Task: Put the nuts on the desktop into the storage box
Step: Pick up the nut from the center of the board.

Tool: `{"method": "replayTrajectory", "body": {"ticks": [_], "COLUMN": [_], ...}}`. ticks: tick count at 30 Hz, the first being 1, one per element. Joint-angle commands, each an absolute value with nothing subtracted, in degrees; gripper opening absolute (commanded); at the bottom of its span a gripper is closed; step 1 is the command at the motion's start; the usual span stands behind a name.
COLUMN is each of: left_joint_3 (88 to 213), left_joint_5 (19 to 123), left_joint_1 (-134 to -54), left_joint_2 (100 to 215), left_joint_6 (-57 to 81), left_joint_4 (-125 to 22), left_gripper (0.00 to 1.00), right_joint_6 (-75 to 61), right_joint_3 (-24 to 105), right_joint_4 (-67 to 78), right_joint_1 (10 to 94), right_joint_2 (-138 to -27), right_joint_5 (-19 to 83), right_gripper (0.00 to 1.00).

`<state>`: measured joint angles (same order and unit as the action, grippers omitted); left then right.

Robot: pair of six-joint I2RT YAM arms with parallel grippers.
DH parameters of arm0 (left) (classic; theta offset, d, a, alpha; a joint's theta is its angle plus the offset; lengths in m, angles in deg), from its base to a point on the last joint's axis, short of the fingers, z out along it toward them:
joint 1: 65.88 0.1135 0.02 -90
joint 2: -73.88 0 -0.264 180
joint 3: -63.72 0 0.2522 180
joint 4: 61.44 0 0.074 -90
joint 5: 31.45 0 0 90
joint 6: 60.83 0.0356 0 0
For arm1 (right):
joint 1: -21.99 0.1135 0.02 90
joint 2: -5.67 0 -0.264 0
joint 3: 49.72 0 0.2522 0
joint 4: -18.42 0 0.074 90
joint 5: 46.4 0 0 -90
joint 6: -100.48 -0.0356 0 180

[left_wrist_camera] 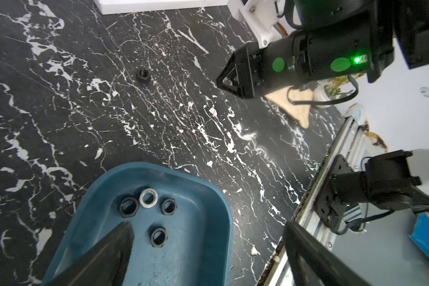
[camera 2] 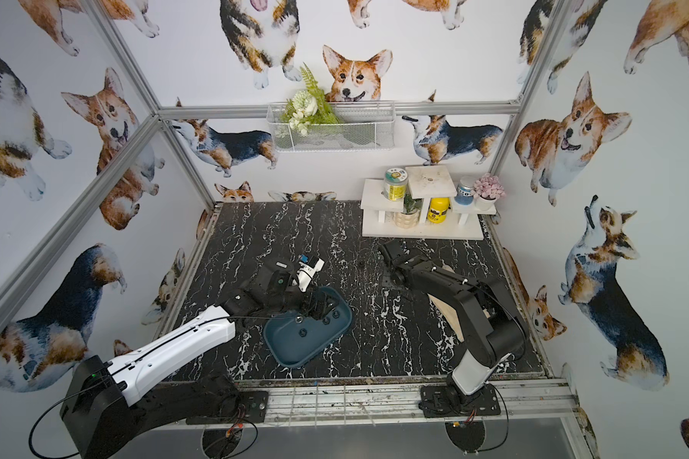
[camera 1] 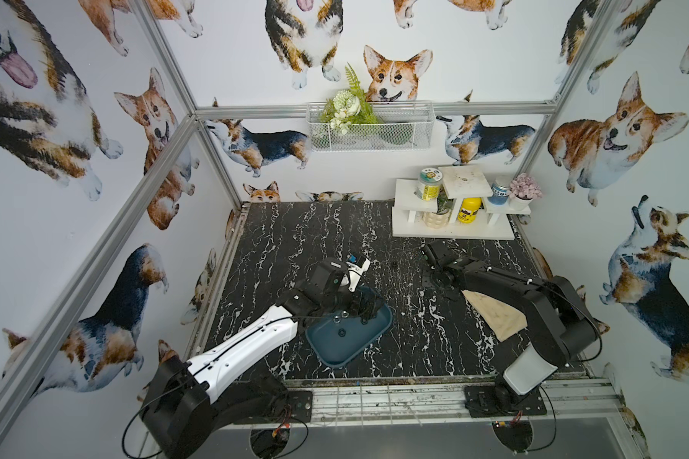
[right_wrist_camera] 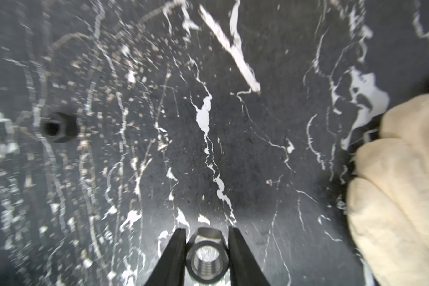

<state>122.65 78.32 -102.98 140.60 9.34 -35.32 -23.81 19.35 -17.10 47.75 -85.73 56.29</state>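
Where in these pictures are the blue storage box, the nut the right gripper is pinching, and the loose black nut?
storage box [left_wrist_camera: 216,213], left wrist view, its blue rim.
silver nut [right_wrist_camera: 206,260], right wrist view, its threaded hole face.
black nut [left_wrist_camera: 142,74], left wrist view, its top face.

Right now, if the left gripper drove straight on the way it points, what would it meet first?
Most likely the storage box floor near the nuts already lying there; the open left gripper hangs over it, though depth is unclear.

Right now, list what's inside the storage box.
The storage box holds four nuts: three black nuts and one silver nut, lying flat and separate. The left gripper, open above the box, covers part of the floor; more could lie there.
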Motion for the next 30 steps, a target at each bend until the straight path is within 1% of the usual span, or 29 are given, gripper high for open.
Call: {"method": "replayTrajectory", "body": {"ticks": [1, 7, 11, 15, 19, 23, 25, 27, 30], "left_joint_3": [122.0, 120.1, 120.0, 119.9, 117.3, 115.8, 114.7, 113.8, 113.9], "left_joint_5": [84.6, 97.1, 102.0, 107.5, 109.7, 113.8, 115.8, 116.5, 118.5], "left_joint_1": [-102.1, -98.7, -98.4, -98.3, -98.4, -98.4, -98.7, -99.5, -101.2], "left_joint_2": [140.5, 142.0, 143.7, 145.6, 145.2, 145.7, 146.8, 147.9, 149.6], "left_joint_6": [6.6, -1.4, -8.3, -14.8, -20.3, -26.8, -32.8, -36.6, -39.2], "left_joint_4": [-41.6, -52.6, -58.5, -65.4, -72.9, -83.0, -90.7, -96.6, -101.1], "left_gripper": [1.00, 1.00, 1.00, 1.00, 0.99, 0.98, 0.97, 0.96, 0.93], "right_joint_6": [-21.1, -19.3, -18.2, -16.2, -11.8, -6.4, -4.1, -1.4, 3.3], "right_joint_3": [17.7, 10.2, 4.9, -2.2, -8.9, -13.4, -15.0, -16.0, -17.0], "right_joint_4": [-13.7, -3.2, 6.3, 19.2, 30.8, 37.7, 40.2, 41.6, 41.9], "right_joint_1": [47.8, 47.8, 47.7, 47.7, 47.8, 47.9, 47.9, 48.1, 48.7], "right_joint_2": [-81.1, -67.3, -58.7, -48.8, -41.0, -35.3, -33.0, -31.6, -30.0], "right_joint_5": [52.5, 43.7, 35.8, 28.9, 23.4, 17.0, 13.2, 9.4, 5.4], "right_gripper": [0.21, 0.21, 0.21, 0.22, 0.23, 0.24, 0.25, 0.25, 0.25]}}
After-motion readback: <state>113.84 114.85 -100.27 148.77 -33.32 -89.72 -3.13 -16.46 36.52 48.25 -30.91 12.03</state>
